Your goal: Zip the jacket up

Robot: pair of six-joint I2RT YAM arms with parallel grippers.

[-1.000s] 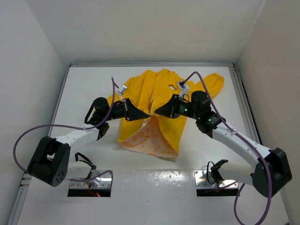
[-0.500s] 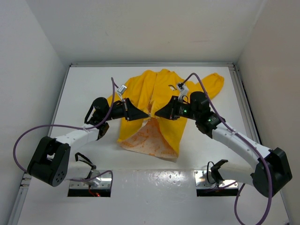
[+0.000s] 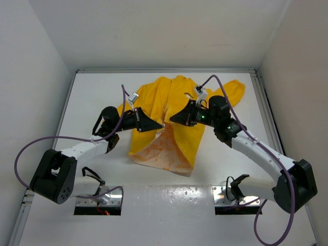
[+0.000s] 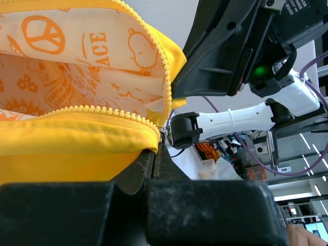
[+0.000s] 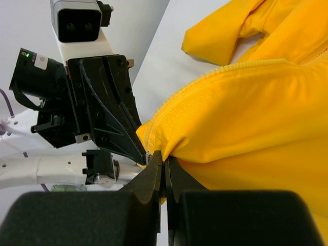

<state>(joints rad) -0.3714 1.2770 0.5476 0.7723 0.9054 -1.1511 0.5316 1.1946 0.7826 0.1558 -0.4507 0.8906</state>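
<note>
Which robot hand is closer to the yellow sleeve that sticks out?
The right gripper. The outstretched sleeve lies on its side of the jacket, toward the far right corner; the left gripper pinches the opposite zipper edge.

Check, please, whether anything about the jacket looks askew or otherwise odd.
The jacket lies rumpled, its front gaping from the hem up to where the left gripper and right gripper pinch it, lining exposed; nothing looks torn.
</note>
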